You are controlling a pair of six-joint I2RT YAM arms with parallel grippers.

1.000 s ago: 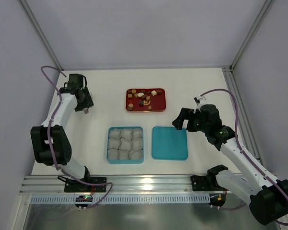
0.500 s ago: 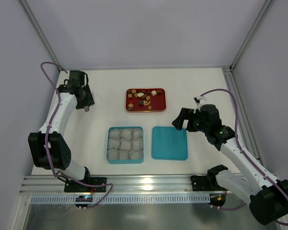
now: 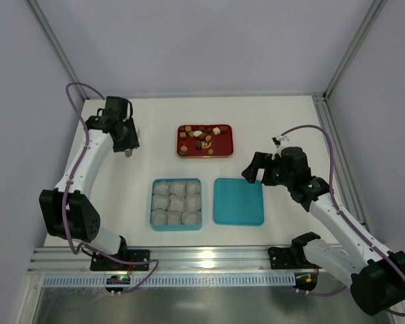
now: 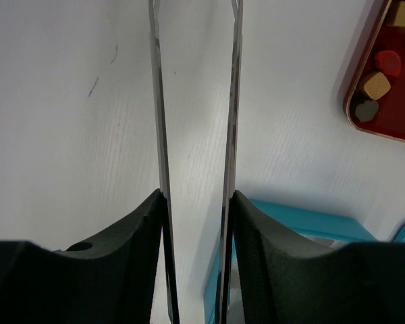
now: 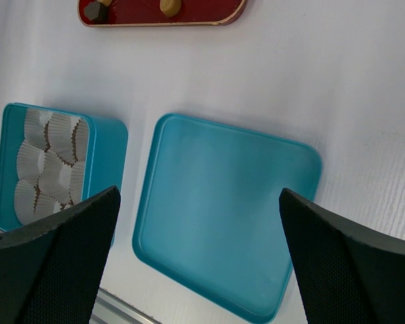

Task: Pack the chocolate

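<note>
The left gripper [image 3: 128,151], in the upper left of the overhead frame, is hanging released over the bare white table [image 3: 155,135]. Its two thin metal blades are standing a narrow gap apart with nothing between them. To its right, in the upper middle, the chocolate [image 3: 204,138] is lying scattered in a shallow red rounded-rectangle tray [image 3: 225,150] as tiny dark brown, tan, cream and red pieces, some touching. Below the tray, in the centre, a square teal plastic box [image 3: 152,202] is sitting filled with white crinkled paper cups [image 3: 177,202]. Its flat teal lid [image 3: 238,201] is lying just beside it on the right. The right gripper [image 3: 251,170], at the middle right, is hovering over the lid's upper right corner with its black fingers spread wide, holding nothing. Each piece is looking light, hard and smooth, so it is likely to skid or flip. A gentle pinch across two opposite sides, on a piece lying apart from its neighbours, seems best.
</note>
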